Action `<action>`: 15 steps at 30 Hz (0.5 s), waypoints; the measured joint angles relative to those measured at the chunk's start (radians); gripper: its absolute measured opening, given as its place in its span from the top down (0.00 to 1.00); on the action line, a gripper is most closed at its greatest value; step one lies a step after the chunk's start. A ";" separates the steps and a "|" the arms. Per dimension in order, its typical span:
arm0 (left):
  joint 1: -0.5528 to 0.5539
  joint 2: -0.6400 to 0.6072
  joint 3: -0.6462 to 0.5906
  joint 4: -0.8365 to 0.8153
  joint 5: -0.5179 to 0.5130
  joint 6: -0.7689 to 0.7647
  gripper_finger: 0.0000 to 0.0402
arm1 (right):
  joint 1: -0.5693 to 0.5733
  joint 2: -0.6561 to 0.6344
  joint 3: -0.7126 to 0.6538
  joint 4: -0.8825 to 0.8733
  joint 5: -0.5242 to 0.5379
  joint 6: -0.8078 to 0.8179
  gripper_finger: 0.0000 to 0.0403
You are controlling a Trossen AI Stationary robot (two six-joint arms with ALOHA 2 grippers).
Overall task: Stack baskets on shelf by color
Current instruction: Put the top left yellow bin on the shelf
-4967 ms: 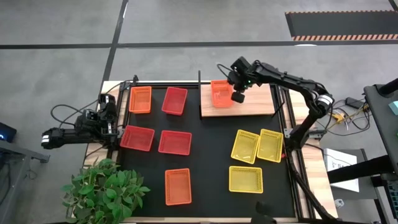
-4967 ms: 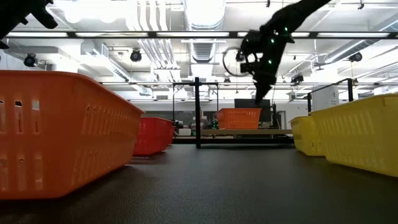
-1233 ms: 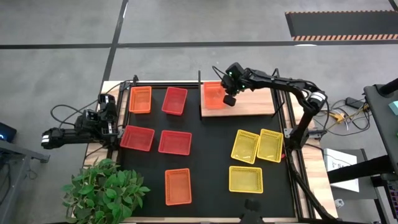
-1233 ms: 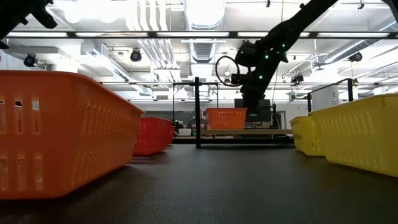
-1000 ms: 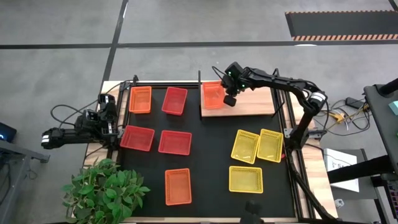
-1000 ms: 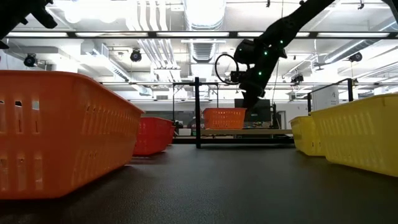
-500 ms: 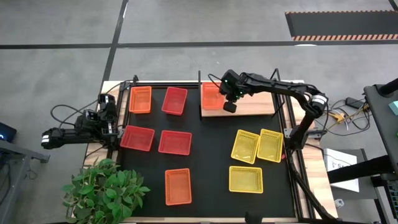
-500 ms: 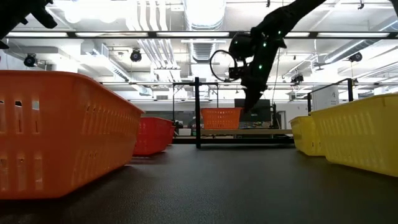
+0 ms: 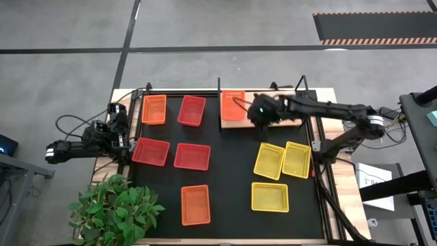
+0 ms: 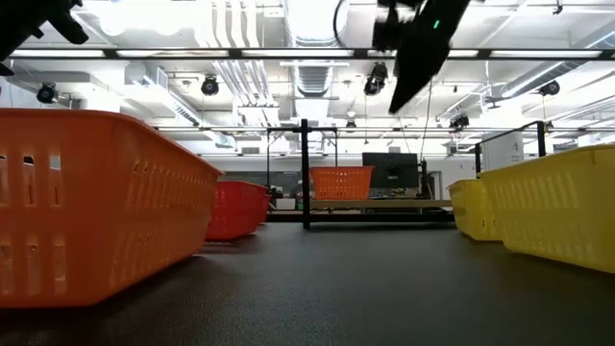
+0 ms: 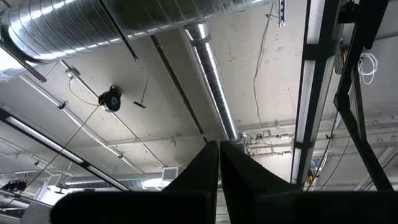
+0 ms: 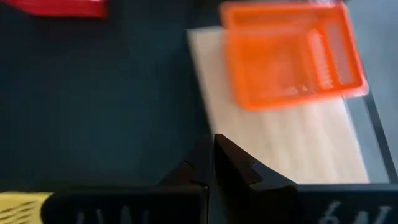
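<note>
One orange basket [image 9: 233, 105] [image 12: 289, 53] stands on its base at the left end of the wooden shelf [image 9: 280, 117] [image 12: 273, 149]. My right gripper [image 9: 257, 116] [image 12: 212, 140] hangs shut and empty above the shelf's near edge, to the basket's right and clear of it, high in the low view [image 10: 396, 101]. Two more orange baskets [image 9: 153, 109] [image 9: 195, 204], three red ones [image 9: 192, 111] and three yellow ones [image 9: 269, 160] lie on the black mat. My left gripper [image 9: 117, 111] [image 11: 217, 146] rests shut at the table's left edge, pointing up at the ceiling.
A leafy green plant [image 9: 116, 205] stands at the table's near left corner. A black post [image 10: 305, 173] rises at the shelf's left end. Bare mat [image 9: 229, 178] lies between the red and yellow baskets. The shelf's right part is bare wood.
My right gripper, shut throughout, has risen and drawn away from the orange basket toward the table's near right, and now hangs higher above the shelf's near edge. The basket has shifted left to the shelf's left end.
</note>
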 joint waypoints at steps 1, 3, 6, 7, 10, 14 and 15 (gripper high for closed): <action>0.000 0.000 0.000 0.000 0.000 0.000 1.00 | 0.034 -0.016 -0.005 0.002 0.000 0.015 0.97; 0.000 0.000 0.000 0.000 0.000 0.000 1.00 | 0.099 -0.041 -0.023 0.016 0.000 0.050 0.97; 0.000 0.000 0.000 0.001 0.000 0.000 1.00 | 0.184 -0.068 -0.074 0.095 0.003 0.106 0.97; 0.000 0.000 0.000 0.000 0.000 0.000 1.00 | 0.211 -0.075 -0.101 0.147 0.006 0.122 0.97; 0.000 0.000 0.000 0.000 0.000 0.000 1.00 | 0.289 -0.082 -0.209 0.346 0.016 0.124 0.97; 0.000 0.000 0.000 -0.004 0.000 -0.001 1.00 | 0.356 -0.077 -0.341 0.568 0.031 0.120 0.97; 0.000 0.000 0.000 -0.009 0.000 -0.001 1.00 | 0.364 -0.075 -0.364 0.619 0.034 0.131 0.97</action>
